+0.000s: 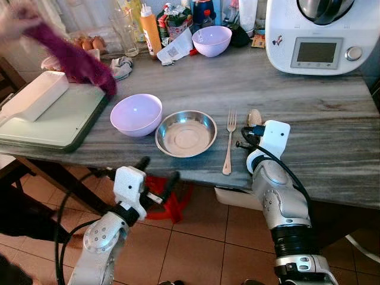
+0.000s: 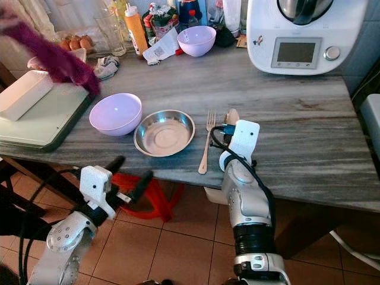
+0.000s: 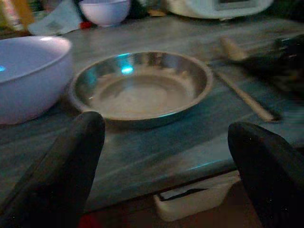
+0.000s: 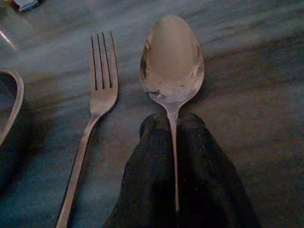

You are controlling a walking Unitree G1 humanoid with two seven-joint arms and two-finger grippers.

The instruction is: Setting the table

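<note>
A steel plate (image 1: 186, 133) sits near the front edge of the grey marbled table (image 1: 320, 119), with a lilac bowl (image 1: 136, 114) on its left and a fork (image 1: 228, 142) on its right. Just right of the fork lies a spoon (image 4: 172, 59), and my right gripper (image 4: 173, 130) is shut on its handle, low over the table. My left gripper (image 1: 157, 175) hangs open just off the table edge, in front of the plate (image 3: 140, 88).
A dark tray (image 1: 56, 119) with a white block (image 1: 35, 95) lies at the left, and a person's hand holds a purple cloth over it. Bottles, eggs, a second lilac bowl (image 1: 212, 40) and a white kitchen machine (image 1: 317, 35) stand at the back.
</note>
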